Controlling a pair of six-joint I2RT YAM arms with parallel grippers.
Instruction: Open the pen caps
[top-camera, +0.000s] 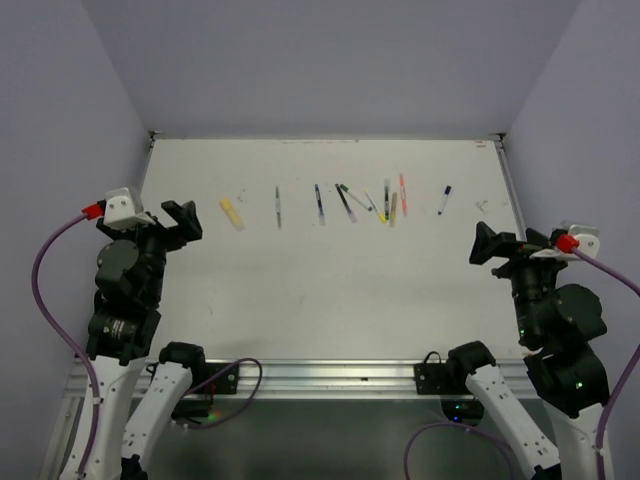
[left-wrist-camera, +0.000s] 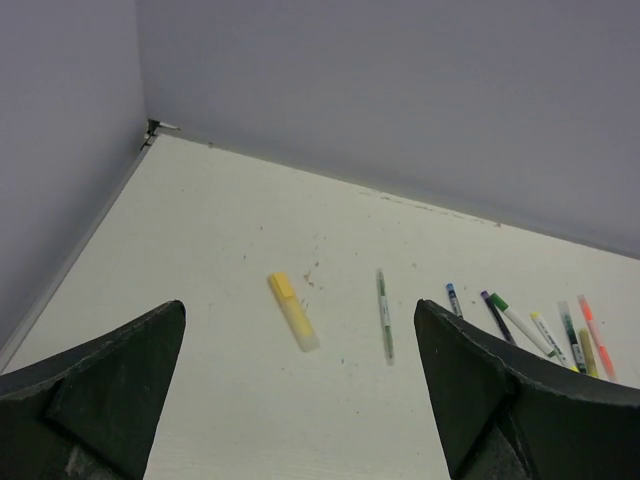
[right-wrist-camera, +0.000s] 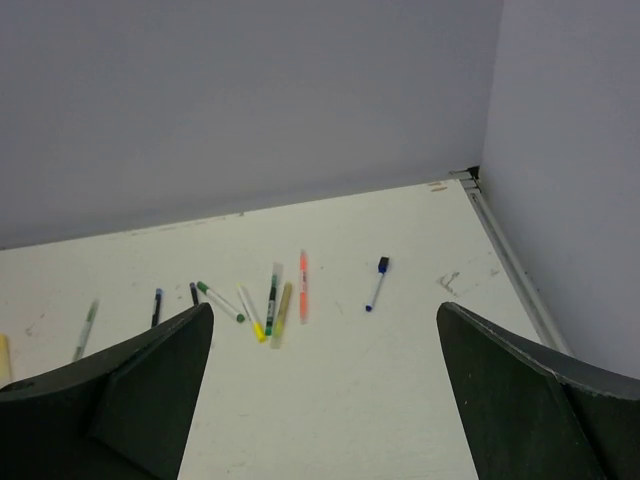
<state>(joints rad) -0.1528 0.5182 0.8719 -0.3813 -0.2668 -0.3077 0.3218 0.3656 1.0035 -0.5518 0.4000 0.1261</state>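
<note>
In the top view you see the pens (top-camera: 345, 203) lying in a loose row across the upper middle of the frame, on the white table (top-camera: 330, 300). At the left end of the row is the yellow highlighter (top-camera: 231, 213), alone and tilted. To the right of it lie a thin green pen (top-camera: 278, 207) and then a blue pen (top-camera: 319, 203), each apart from its neighbours. Right of centre, several pens lie close together in a small fan, some touching or crossing, and the orange-red pen (top-camera: 403, 193) is on its right side. The last one, a white pen (top-camera: 444, 200) with a blue cap (right-wrist-camera: 382, 265), lies apart at the right end. This cap sits on its pen; for the pens in the fan you cannot tell.

The left gripper (top-camera: 183, 220) is at the left of the frame and the right gripper (top-camera: 487, 243) at the right. The left one is level with the row's left end, just left of the yellow highlighter, and the right one is below the row. Both have their jaws spread wide and hold nothing.
</note>
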